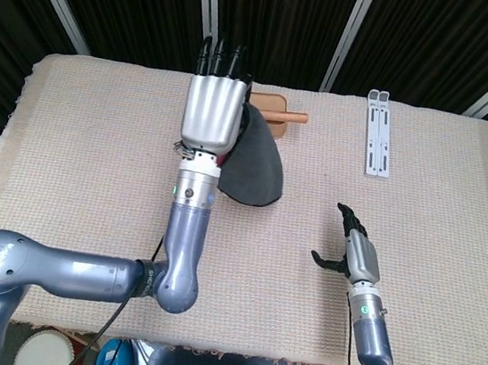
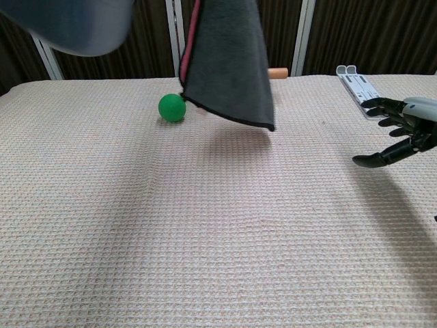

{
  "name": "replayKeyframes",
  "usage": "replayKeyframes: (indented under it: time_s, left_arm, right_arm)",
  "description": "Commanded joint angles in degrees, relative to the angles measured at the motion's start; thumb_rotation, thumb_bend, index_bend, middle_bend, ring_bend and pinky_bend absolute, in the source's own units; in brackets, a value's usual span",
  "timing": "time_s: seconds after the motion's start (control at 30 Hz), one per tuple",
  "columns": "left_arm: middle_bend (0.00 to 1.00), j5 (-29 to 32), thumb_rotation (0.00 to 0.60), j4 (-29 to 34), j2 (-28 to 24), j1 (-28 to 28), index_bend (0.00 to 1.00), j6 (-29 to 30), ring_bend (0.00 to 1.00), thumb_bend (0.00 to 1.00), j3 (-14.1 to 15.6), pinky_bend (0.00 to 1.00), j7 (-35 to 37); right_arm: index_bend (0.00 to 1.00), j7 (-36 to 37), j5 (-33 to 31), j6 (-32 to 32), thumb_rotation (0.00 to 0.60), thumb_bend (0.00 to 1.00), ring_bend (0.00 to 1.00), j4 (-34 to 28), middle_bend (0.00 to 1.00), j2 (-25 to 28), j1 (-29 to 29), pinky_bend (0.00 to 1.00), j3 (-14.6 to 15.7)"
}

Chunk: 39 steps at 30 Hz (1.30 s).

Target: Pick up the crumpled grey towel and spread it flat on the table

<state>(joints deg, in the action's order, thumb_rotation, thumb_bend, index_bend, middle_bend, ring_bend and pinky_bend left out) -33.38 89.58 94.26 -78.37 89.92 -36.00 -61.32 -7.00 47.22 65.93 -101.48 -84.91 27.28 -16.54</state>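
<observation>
My left hand (image 1: 213, 111) is raised high over the middle of the table and holds the grey towel (image 1: 254, 170), which hangs down from it clear of the cloth. In the chest view the grey towel (image 2: 229, 65) drapes as a dark sheet with a dark trimmed edge, its lower corner above the table. My right hand (image 1: 352, 249) hovers low at the right with fingers apart and nothing in it; the chest view shows my right hand (image 2: 395, 130) at the right edge.
A green ball (image 2: 172, 107) lies behind the towel's left edge. A wooden block with a rolling pin (image 1: 282, 115) stands at the back centre, partly hidden. A white rack (image 1: 377, 133) lies at the back right. A beige woven cloth (image 1: 91, 180) covers the table.
</observation>
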Motion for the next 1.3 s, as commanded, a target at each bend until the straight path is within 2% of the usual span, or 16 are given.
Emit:
replayKeyframes:
  time_s: [0.03, 0.2, 0.37, 0.5, 0.67, 0.73, 0.83, 1.3]
  left_arm:
    - [0.14, 1.7, 0.600, 4.7, -4.2, 2.8, 0.69, -0.4, 0.00, 0.59, 1.7, 0.00, -2.6]
    - [0.14, 4.6, 0.600, 7.7, -5.6, 3.8, 0.69, -2.0, 0.00, 0.59, 1.5, 0.00, -2.9]
    - [0.14, 10.9, 0.600, 6.3, 0.3, 0.3, 0.69, -5.2, 0.00, 0.59, -0.3, 0.00, -1.3]
    - [0.14, 13.4, 0.600, 1.6, 6.8, -3.9, 0.69, -7.3, 0.00, 0.59, -1.8, 0.00, 1.3]
    - [0.14, 13.6, 0.600, -6.9, 13.8, -10.2, 0.69, -9.4, 0.00, 0.60, -6.2, 0.00, 6.1]
    - [0.14, 13.4, 0.600, -10.7, 16.7, -13.2, 0.69, -10.0, 0.00, 0.60, -8.9, 0.00, 9.0]
    - [0.14, 12.6, 0.600, -13.9, 18.7, -15.9, 0.69, -10.0, 0.00, 0.60, -10.5, 0.00, 11.2]
    - [0.14, 10.4, 0.600, -16.6, 21.0, -17.1, 0.68, -9.2, 0.00, 0.60, -10.7, 0.00, 15.0]
  right_arm:
    - [0.00, 0.3, -0.2, -0.4, 0.600, 0.25, 0.00, 0.3, 0.00, 0.3, 0.0, 0.06, 0.0]
    - [0.00, 0.8, -0.6, -1.2, 0.600, 0.25, 0.00, 1.5, 0.00, 0.6, 0.2, 0.06, -0.4]
    - [0.00, 1.6, -1.0, -1.8, 0.600, 0.25, 0.00, 2.2, 0.00, 1.2, 0.0, 0.06, -0.6]
    - [0.00, 1.8, -1.3, -2.0, 0.600, 0.25, 0.00, 2.3, 0.00, 1.8, -0.2, 0.06, -0.6]
    - [0.00, 2.2, -1.4, -1.7, 0.600, 0.25, 0.00, 1.6, 0.00, 2.9, -0.6, 0.06, -0.7]
    - [0.00, 2.5, -0.9, -1.4, 0.600, 0.25, 0.00, 0.8, 0.00, 3.5, -0.9, 0.06, -0.8]
    - [0.00, 3.2, -0.6, -1.6, 0.600, 0.25, 0.00, 0.3, 0.00, 4.0, -1.2, 0.06, -0.9]
    - [0.00, 4.5, 0.8, -2.2, 0.600, 0.25, 0.00, -0.7, 0.00, 4.0, -1.7, 0.06, 0.4]
